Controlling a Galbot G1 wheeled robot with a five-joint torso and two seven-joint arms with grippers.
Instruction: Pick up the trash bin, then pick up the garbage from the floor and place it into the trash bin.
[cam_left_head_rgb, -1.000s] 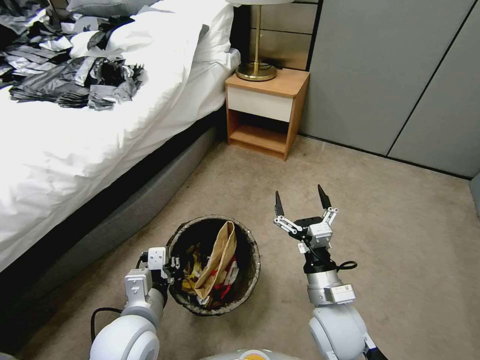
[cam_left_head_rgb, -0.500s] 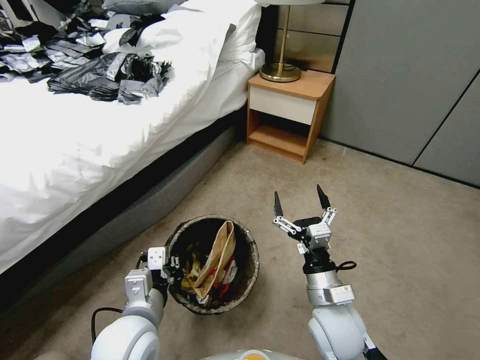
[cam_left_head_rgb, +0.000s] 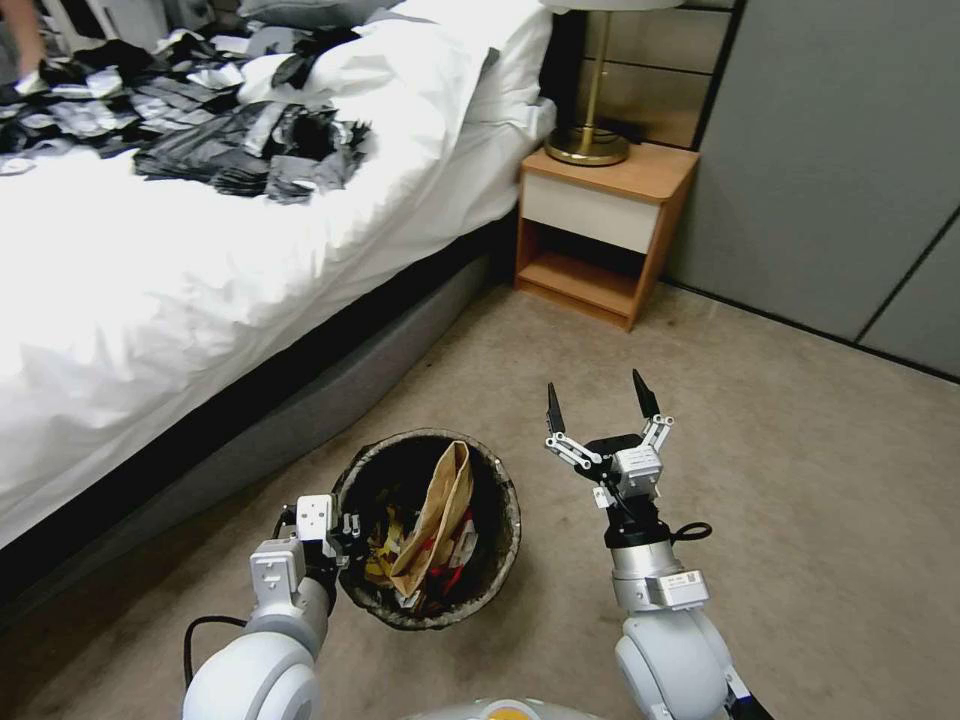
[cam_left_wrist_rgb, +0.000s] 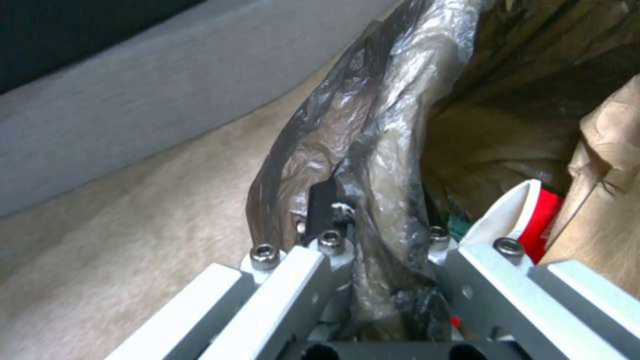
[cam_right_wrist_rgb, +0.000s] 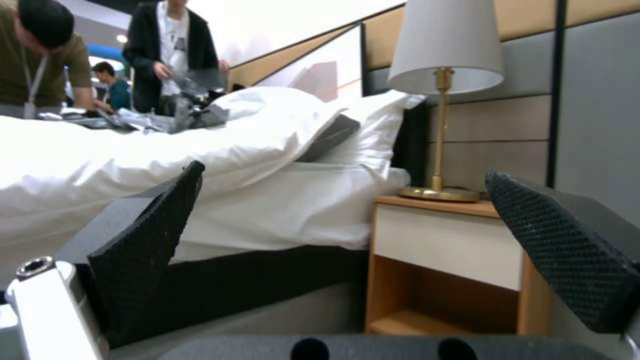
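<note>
The trash bin (cam_left_head_rgb: 508, 520), lined with a dark crinkled bag, hangs low over the beige carpet floor (cam_left_head_rgb: 800, 450) in front of me. My left gripper (cam_left_head_rgb: 345, 525) is shut on its near-left rim; the left wrist view shows the fingers (cam_left_wrist_rgb: 323, 200) pinching the folded bag and rim (cam_left_wrist_rgb: 360, 150). Garbage sits inside the bin: a brown paper bag (cam_left_head_rgb: 435, 515), yellow wrappers (cam_left_head_rgb: 385, 545) and a red-and-white packet (cam_left_wrist_rgb: 527, 210). Right of the bin, my right gripper (cam_left_head_rgb: 598, 395) is raised, open and holding nothing, its black fingers (cam_right_wrist_rgb: 153, 240) spread wide.
A white bed (cam_left_head_rgb: 150, 300) runs along the left, with a heap of black shredded plastic (cam_left_head_rgb: 240, 150) on top. A wooden nightstand (cam_left_head_rgb: 600, 230) with a brass lamp (cam_left_head_rgb: 590, 140) stands ahead against grey wall panels (cam_left_head_rgb: 830, 150). Open carpet lies ahead and to the right.
The whole picture has shifted to the right, so the camera has turned left. Both arms and the held bin keep their places in view.
</note>
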